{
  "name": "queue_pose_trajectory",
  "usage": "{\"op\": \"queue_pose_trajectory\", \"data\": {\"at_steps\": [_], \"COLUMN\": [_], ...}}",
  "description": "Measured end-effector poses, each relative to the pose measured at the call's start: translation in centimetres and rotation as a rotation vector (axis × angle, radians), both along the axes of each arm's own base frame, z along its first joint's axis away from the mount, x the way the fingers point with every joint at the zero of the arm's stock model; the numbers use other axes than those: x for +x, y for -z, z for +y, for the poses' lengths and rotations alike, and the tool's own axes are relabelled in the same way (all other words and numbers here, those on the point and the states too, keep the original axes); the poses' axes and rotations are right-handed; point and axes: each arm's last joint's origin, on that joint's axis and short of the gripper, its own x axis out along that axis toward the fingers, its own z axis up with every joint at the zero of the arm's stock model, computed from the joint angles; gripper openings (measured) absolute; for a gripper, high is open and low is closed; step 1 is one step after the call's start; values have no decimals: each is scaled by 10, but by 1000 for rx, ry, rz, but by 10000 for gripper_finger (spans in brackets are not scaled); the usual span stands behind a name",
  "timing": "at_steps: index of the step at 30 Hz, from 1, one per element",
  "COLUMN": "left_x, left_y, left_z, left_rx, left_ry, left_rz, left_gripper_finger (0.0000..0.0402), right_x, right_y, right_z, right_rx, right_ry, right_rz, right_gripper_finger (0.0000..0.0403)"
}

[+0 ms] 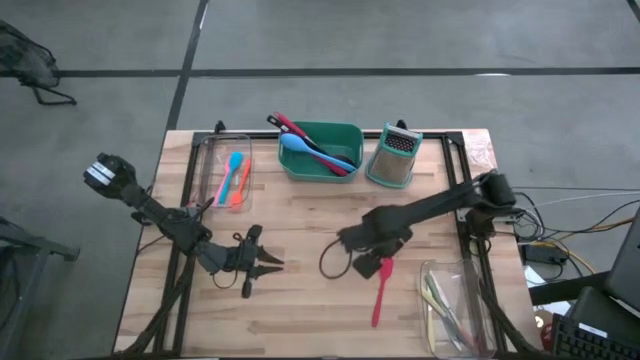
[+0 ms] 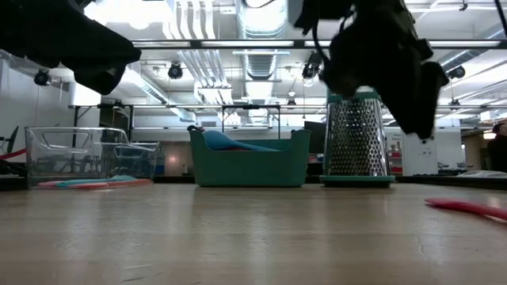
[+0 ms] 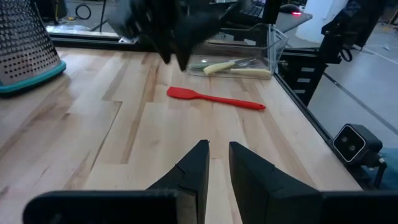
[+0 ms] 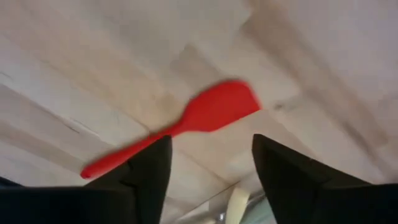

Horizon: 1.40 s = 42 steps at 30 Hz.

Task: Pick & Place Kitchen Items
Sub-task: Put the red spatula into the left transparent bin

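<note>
A red spatula (image 1: pixel 380 292) lies flat on the wooden table, right of centre; it also shows in the left wrist view (image 3: pixel 214 98), the right wrist view (image 4: pixel 205 115) and the low view (image 2: pixel 467 207). My right gripper (image 1: pixel 368 264) is open and hovers above the spatula's blade end, its fingers (image 4: pixel 149 168) on either side of it in the wrist view, touching nothing. My left gripper (image 1: pixel 275 263) waits left of centre with only a narrow gap between its fingers (image 3: pixel 217 149), empty. A blue and a red utensil lie in the teal tub (image 1: pixel 320 150).
A steel grater (image 1: pixel 393 157) stands right of the tub at the far edge. A clear tray (image 1: pixel 225 180) at the far left holds blue and orange utensils. Another clear tray (image 1: pixel 455 310) at the near right holds pale yellow utensils. Bare wood lies between the arms.
</note>
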Motion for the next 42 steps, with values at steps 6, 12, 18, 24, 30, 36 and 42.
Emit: {"op": "queue_pose_trajectory", "data": {"at_steps": [6,12,18,24,30,36,42], "left_x": [0,0,0,0,0,0,0], "left_y": [0,0,0,0,0,0,0], "left_z": [0,-1,-1,-1,-1,-1,-1], "left_rx": [-5,-10,-10,-11,-11,-11,-10], "left_ry": [6,31,32,32,33,33,33], "left_rz": [0,4,4,4,4,4,4], "left_gripper_finger": [67,67,67,67,67,67,67], "right_x": [13,11,9,6,2,4,6], "right_y": [37,59,70,86,93,95,95], "right_z": [11,10,6,8,3,-7,-8], "right_rx": [67,62,70,189,216,196,180], "right_ry": [-28,-52,-36,14,59,80,64], "right_rz": [131,240,238,213,208,201,180], "right_gripper_finger": [259,289,306,301,275,229,157]}}
